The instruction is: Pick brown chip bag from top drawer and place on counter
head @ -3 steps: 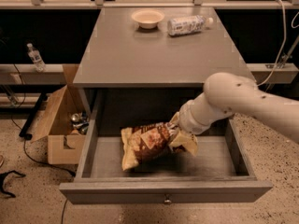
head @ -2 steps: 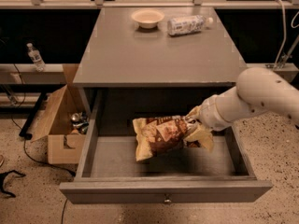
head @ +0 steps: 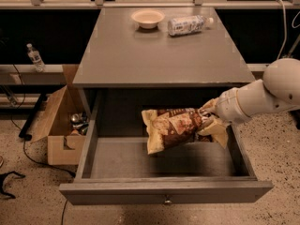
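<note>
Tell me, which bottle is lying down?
The white-labelled plastic bottle on the grey counter; the small clear bottle at left stands upright. The pincer grips the brown chip bag over the open drawer.

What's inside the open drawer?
Only the brown chip bag, pinched at one end by the gripper. The bag and arm hide part of the top drawer floor behind them.

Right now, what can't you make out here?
All in the camera view:
The gripper, at the bag's right end, is mostly hidden by that crumpled end.
The drawer floor behind the bag is covered by it.
The arm is cut off by the right edge.
The bottle label is too small to read.
</note>
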You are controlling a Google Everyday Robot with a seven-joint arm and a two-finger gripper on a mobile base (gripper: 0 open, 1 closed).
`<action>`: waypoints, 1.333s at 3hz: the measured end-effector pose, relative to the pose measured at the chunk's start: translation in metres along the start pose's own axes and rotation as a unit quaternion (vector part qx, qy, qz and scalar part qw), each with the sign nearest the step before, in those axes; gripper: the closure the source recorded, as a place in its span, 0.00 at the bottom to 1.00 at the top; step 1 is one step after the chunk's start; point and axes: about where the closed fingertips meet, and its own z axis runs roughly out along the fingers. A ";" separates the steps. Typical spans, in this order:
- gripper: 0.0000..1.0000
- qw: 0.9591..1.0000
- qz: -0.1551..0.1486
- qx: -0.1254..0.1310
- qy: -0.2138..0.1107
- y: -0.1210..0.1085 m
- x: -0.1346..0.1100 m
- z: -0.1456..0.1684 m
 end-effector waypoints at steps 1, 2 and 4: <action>1.00 1.000 0.000 0.004 -0.001 -0.001 0.000 -0.005; 1.00 0.998 -0.003 0.064 -0.012 -0.010 -0.004 -0.078; 1.00 0.982 0.025 0.177 -0.055 -0.043 -0.011 -0.198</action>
